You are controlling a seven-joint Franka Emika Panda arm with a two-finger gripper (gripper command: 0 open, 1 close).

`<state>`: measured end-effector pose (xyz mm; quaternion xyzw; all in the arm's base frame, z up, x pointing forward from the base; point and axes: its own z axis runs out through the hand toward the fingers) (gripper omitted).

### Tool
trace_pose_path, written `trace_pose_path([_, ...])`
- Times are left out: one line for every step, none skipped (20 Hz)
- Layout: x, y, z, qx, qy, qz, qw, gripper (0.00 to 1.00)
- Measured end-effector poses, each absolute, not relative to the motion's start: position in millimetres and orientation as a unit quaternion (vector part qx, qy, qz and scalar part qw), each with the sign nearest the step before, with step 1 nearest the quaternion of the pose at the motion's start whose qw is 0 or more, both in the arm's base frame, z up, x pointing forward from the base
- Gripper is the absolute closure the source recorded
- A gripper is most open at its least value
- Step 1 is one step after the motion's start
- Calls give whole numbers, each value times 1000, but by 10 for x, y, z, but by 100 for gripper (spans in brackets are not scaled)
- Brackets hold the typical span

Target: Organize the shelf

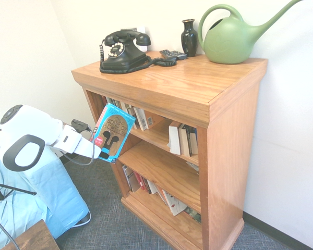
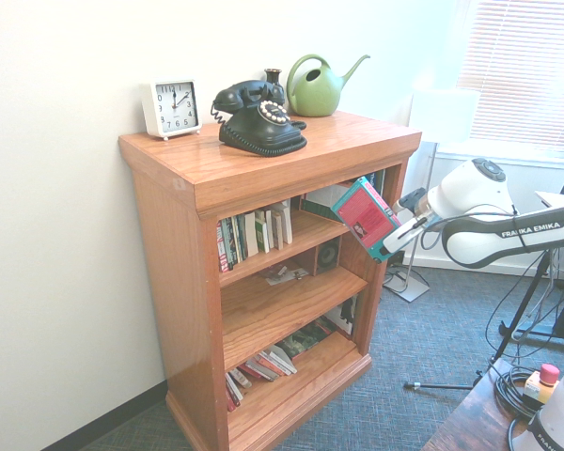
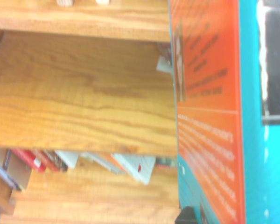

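Gripping one thick book (image 1: 113,133) by its lower edge, the white arm's gripper (image 1: 98,151) is closed, its fingers pinched on the cover rather than spread. The book is tilted, in front of the open face of the bookcase (image 1: 232,140); its front is glossy blue with a tan arched panel and black shapes, its back reddish-orange with small print and a teal border. The bookcase stands upright on nubby blue-grey carpet (image 2: 432,338), against a smooth pale wall: orange-brown wood with streaky grain, solid flat side panels, a thick overhanging slab top and three tiers. On that top are five things: one glossy black telephone (image 1: 124,54) with a round dial and coiled cord, one dark, narrow-necked vase (image 1: 189,39), one flat, dark remote (image 1: 173,54), one matte green watering can (image 1: 232,39) with a looped handle and long tapering spout, and one square white clock (image 2: 172,108) with a round dial. The upper tier holds a row of upright and leaning books (image 2: 254,233), mostly pale-spined; the lowest holds more books (image 2: 260,365), slanting in red, white and dark covers. Their exact number I cannot tell. On the middle tier lie a few small pale items (image 2: 284,273), too small to name.
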<state>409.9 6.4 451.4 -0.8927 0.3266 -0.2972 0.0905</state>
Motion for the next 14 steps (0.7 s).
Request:
trace_pose_path([4124,52,4476,-892,324,-300,92,100])
trace_pose_path([4146,52,4445,-892,321,-303,94,100])
trace_pose_path([4164,59,4418,-893,316,-307,95,100])
trace_pose_path([4180,66,4391,-893,313,-310,96,100])
trace_pose_path([4197,67,4355,-893,309,-312,96,100])
trace_pose_path([4217,55,4304,-894,306,-314,95,100])
trace_pose_path([4242,38,4235,-894,304,-315,95,100])
trace_pose_path([4268,17,4152,-894,304,-316,95,100])
trace_pose_path([4297,-4,4061,-894,304,-315,95,100])
trace_pose_path([4328,-26,3968,-894,305,-315,95,100])
trace_pose_path([4359,-51,3872,-894,305,-314,95,100])
trace_pose_path([4393,-78,3790,-895,305,-312,93,100])
trace_pose_path([4437,-98,3735,-895,305,-311,93,100])
trace_pose_path([4483,-115,3702,-896,304,-310,93,100])
